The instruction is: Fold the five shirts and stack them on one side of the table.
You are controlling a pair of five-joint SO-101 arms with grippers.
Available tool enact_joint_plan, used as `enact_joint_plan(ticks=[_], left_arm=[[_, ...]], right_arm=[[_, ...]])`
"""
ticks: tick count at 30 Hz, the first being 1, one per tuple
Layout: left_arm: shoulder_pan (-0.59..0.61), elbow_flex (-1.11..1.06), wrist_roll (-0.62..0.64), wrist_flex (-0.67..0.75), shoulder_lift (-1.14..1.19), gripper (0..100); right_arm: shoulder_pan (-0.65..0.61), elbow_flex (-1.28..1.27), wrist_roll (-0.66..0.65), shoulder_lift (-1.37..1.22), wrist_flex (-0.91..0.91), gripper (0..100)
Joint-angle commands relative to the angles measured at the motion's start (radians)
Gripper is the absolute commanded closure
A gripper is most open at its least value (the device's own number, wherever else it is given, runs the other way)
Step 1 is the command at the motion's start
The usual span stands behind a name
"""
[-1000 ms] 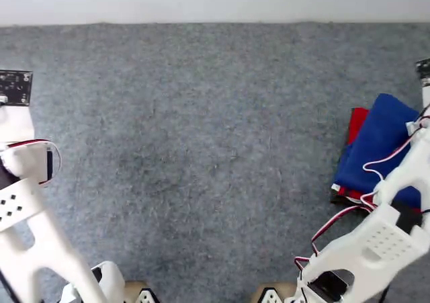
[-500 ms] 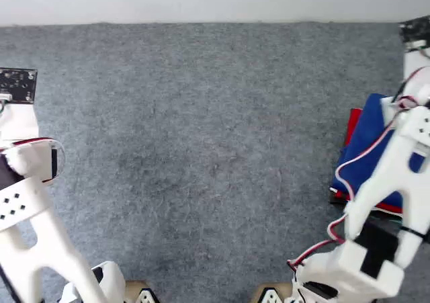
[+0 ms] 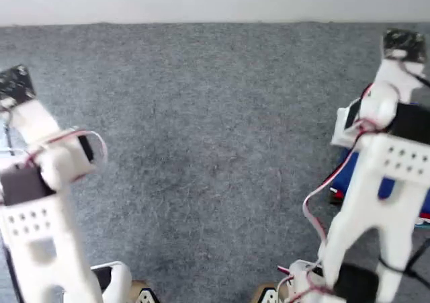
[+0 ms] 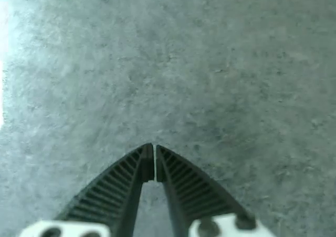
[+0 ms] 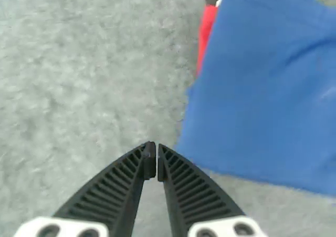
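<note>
**A:** Left jaws?

**B:** Closed, ribbed tips meeting. They hang over the grey counter (image 4: 210,63). The left arm (image 3: 40,202) stands at the counter's left edge.

**A:** Right jaws?

**B:** Closed as well, tips pressed together. They are above the grey surface, just beside the near edge of the blue shirt (image 5: 262,90), not touching it.

**A:** Where are the shirts?

**B:** Stacked at the counter's right side. The blue shirt lies folded on top, and a red shirt (image 5: 206,32) pokes out from under it along one edge. From the high view the right arm (image 3: 386,175) covers most of the pile, with a sliver of blue beside it. Cannot tell how many shirts are in the pile.

**A:** Far side?

**B:** A white wall (image 3: 215,1) runs along the counter's far edge.
</note>
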State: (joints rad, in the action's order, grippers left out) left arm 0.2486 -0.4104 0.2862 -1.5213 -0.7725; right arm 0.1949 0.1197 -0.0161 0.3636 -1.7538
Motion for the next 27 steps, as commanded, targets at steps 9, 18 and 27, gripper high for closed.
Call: enact_joint_plan(ticks=[9,18,27], left_arm=[[-0.118,-0.533,0.017,0.338,-0.551,99],[-0.120,-0.940,-0.068,0.523,-0.905,99],[-0.120,-1.185,-0.155,0.529,-1.048,99]], right_arm=[[-0.120,-0.686,0.216,0.512,0.300,99.0],[-0.249,-1.221,0.216,0.990,0.591,99.0],[-0.265,-1.564,0.157,1.336,0.670,99.0]])
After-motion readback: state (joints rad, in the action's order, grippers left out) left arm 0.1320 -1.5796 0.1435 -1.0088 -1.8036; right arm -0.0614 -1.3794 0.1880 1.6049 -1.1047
